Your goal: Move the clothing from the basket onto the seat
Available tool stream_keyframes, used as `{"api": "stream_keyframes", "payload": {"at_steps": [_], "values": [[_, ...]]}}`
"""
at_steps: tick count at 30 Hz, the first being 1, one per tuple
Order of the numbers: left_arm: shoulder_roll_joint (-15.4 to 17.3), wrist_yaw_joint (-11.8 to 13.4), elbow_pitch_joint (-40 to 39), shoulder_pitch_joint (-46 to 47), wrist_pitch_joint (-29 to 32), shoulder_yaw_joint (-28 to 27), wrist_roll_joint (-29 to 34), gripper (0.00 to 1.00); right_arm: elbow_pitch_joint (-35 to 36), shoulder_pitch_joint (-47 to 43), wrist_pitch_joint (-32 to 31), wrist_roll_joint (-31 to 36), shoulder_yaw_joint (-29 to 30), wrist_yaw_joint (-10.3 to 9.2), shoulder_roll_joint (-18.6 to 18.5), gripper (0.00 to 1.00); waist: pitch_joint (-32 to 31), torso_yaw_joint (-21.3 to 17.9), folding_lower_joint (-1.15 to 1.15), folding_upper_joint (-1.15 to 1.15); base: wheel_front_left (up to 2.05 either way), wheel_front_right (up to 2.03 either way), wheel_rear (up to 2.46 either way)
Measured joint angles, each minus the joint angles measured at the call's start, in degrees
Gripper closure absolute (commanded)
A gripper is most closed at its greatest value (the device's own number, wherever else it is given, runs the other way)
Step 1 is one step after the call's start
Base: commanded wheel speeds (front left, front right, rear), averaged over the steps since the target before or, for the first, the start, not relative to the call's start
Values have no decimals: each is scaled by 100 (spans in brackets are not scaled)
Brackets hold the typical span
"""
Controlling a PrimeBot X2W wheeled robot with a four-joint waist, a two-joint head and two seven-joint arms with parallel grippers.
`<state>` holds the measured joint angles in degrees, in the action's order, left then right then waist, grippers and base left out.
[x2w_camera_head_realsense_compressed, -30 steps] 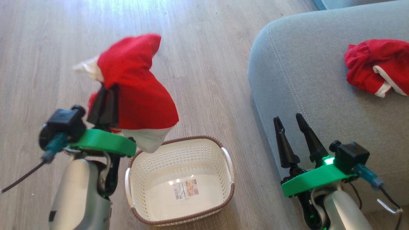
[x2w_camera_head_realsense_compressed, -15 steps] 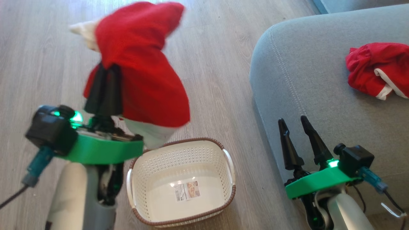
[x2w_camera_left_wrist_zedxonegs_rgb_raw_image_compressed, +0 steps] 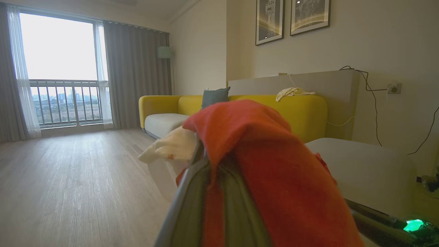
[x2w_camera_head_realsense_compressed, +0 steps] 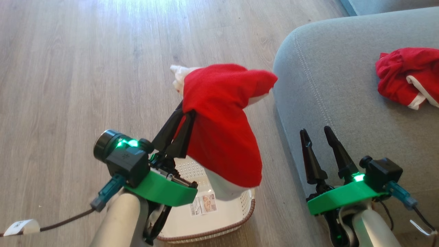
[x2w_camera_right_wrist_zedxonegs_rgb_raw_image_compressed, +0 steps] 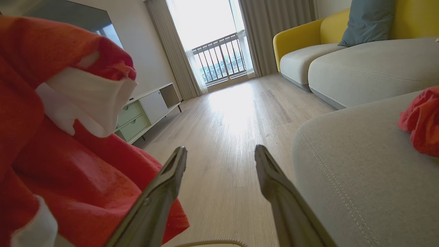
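My left gripper is shut on a red garment with white trim, one piece of the clothing, which drapes over its dark fingers and hangs above the basket. In the left wrist view the same garment covers the fingertips. The cream basket with its brown rim stands on the floor, half hidden beneath arm and garment; a paper label shows on its floor. Another red garment lies on the grey seat at the right. My right gripper stands open beside the seat's corner, nothing between its fingers.
Pale wood floor stretches left and ahead. A dark cable trails from the left wrist. A yellow sofa stands further off, and a low white cabinet lines the wall. The seat's rounded corner is close to the right fingers.
My left arm has swung right and slightly higher with the red garment, from over the floor left of the basket to above it, near the seat's corner. The right gripper has stayed put.
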<state>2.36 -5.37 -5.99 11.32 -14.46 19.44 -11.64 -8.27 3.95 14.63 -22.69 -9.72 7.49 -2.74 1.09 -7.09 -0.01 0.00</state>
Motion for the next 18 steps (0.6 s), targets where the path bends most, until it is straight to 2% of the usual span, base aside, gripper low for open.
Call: {"api": "stream_keyframes", "payload": {"at_steps": [18], "values": [[2,32,64,9,0,-78,-99,100,-1,0,0,9,1,0,0,0,-21,39,1,0,0,0,0]]}}
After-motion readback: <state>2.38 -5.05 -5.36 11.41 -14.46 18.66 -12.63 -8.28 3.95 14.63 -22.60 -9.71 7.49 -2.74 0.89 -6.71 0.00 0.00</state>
